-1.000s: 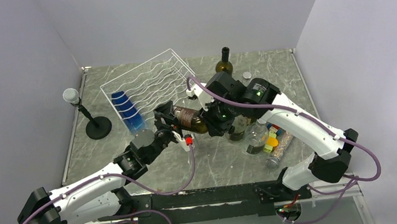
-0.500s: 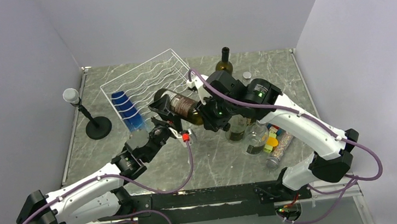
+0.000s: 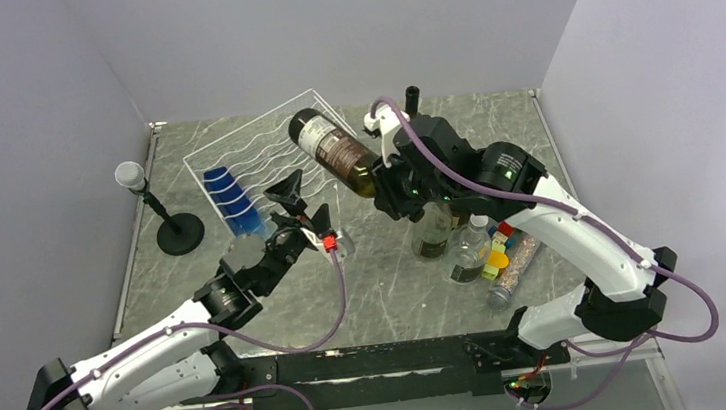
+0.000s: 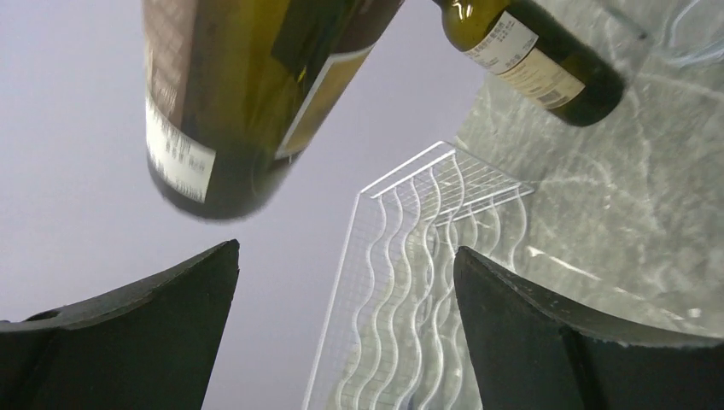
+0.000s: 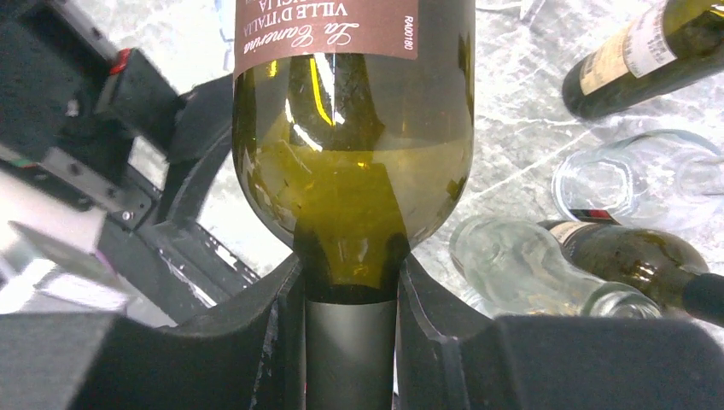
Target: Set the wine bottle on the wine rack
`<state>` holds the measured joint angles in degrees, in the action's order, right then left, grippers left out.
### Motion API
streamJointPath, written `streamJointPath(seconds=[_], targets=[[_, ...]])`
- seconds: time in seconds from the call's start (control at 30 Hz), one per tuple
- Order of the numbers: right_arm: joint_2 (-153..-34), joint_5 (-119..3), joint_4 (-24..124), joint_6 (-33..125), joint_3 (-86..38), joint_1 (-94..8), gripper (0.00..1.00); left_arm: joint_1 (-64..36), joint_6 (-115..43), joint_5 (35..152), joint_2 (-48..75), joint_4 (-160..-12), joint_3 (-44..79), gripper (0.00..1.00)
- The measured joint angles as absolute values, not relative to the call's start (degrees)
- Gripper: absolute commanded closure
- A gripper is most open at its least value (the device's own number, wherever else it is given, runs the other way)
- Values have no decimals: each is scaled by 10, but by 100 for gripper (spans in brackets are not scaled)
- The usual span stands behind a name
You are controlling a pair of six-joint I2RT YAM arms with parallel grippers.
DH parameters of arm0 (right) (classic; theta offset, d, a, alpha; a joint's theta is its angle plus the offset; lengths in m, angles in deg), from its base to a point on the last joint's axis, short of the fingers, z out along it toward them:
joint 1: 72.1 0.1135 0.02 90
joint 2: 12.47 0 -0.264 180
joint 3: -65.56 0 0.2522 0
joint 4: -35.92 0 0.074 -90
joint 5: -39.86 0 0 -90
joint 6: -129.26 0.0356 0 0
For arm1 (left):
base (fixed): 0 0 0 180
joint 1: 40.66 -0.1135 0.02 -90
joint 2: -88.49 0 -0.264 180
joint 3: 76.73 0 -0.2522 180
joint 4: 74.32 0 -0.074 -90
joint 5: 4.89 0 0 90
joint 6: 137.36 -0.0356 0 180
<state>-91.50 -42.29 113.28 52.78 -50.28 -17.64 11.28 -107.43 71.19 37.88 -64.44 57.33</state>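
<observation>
Well, the right pincer (image 3: 383, 177) is clamped tight on the neck of the wine bottle (image 3: 334, 152), holding it up in the air at a slant, its base raised over the right side of the white wine rack (image 3: 252, 153). Just below, the left pincer (image 3: 303, 203) gapes as wide as it goes, with nothing between its black fingers (image 4: 145, 342) and clear of the bottle. Off to the right, several other bottles (image 3: 432, 233) stand and lie on the desk (image 3: 388, 293), and a blue thing (image 3: 234, 205) sits in the rack's left side.
</observation>
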Motion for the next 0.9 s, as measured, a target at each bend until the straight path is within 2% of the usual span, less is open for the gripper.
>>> streamJointPath(seconds=[0.17,0.47,0.67,0.9], targets=[[-877,-412,1088,543,-452,-190,100,113,-986,715,438,-713,529,1],[-859,-433,1036,567,-328,-199,100,113,-723,639,474,-767,301,1],[-864,-458,1006,581,-280,-191,100,113,-572,626,442,-918,210,1],[-897,-463,935,604,-240,-147,100,113,-462,616,459,-1038,229,1]])
